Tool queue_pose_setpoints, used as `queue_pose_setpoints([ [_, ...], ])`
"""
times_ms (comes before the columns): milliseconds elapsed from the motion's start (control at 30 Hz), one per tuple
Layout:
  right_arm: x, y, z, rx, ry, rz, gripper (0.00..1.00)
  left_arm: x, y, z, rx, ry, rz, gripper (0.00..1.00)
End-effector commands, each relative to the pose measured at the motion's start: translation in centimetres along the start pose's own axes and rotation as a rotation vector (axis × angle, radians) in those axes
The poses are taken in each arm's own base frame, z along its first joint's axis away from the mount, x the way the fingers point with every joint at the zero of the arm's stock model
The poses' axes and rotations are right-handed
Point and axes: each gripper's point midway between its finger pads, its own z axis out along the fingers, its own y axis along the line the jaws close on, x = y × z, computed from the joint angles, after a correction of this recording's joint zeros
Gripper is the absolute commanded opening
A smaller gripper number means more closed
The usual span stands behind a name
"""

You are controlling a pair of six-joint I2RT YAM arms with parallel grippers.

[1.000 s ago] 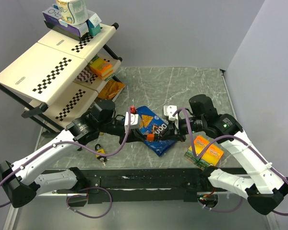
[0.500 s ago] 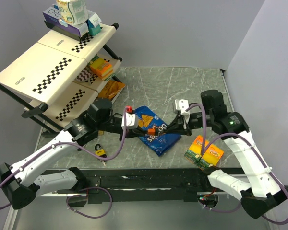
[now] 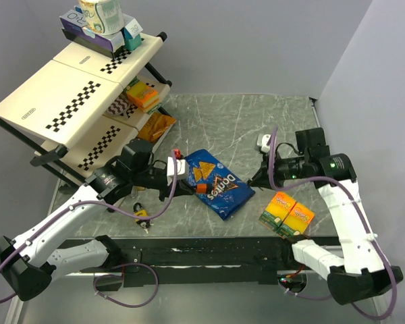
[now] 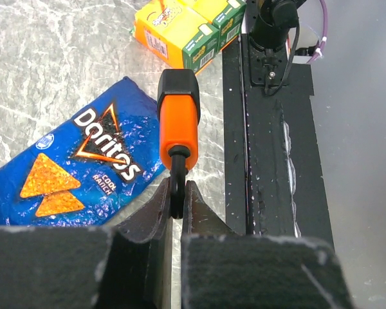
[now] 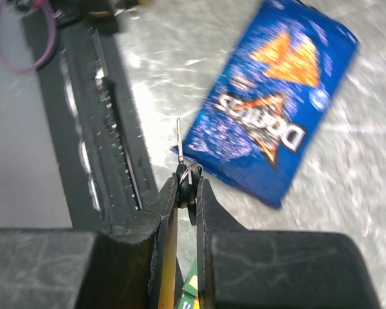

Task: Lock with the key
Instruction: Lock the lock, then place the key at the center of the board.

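My left gripper is shut on the black shackle of an orange padlock and holds it over the Doritos bag. In the left wrist view the padlock sticks out straight ahead of the closed gripper. My right gripper is shut on a small key; in the right wrist view the gripper pinches the key's black head and its thin blade points forward. The key and the padlock are apart, with a gap of bag between them.
A blue Doritos bag lies mid-table. Two orange and green boxes lie at the right front. A yellow padlock lies near the front left edge. A tilted shelf rack with boxes stands at the left.
My right gripper has drawn back to the right with the key, away from the padlock. My left gripper with the orange padlock has shifted a little to the left.
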Motion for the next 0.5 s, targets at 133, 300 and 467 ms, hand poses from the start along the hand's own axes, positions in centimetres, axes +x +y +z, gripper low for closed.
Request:
queue_pose_setpoints([
  [133, 1.9, -13.6, -2.2, 0.355, -0.011, 0.323, 0.00, -0.9, 1.5, 0.7, -0.023, 0.010, -0.041, 0.01],
  [300, 3.3, -24.5, -5.8, 0.501, -0.095, 0.587, 0.00, -1.5, 2.2, 1.4, -0.013, 0.006, -0.063, 0.01],
  [467, 7.8, -32.6, -8.1, 0.584, -0.109, 0.778, 0.00, -1.5, 2.6, 2.0, -0.013, -0.012, -0.076, 0.01],
])
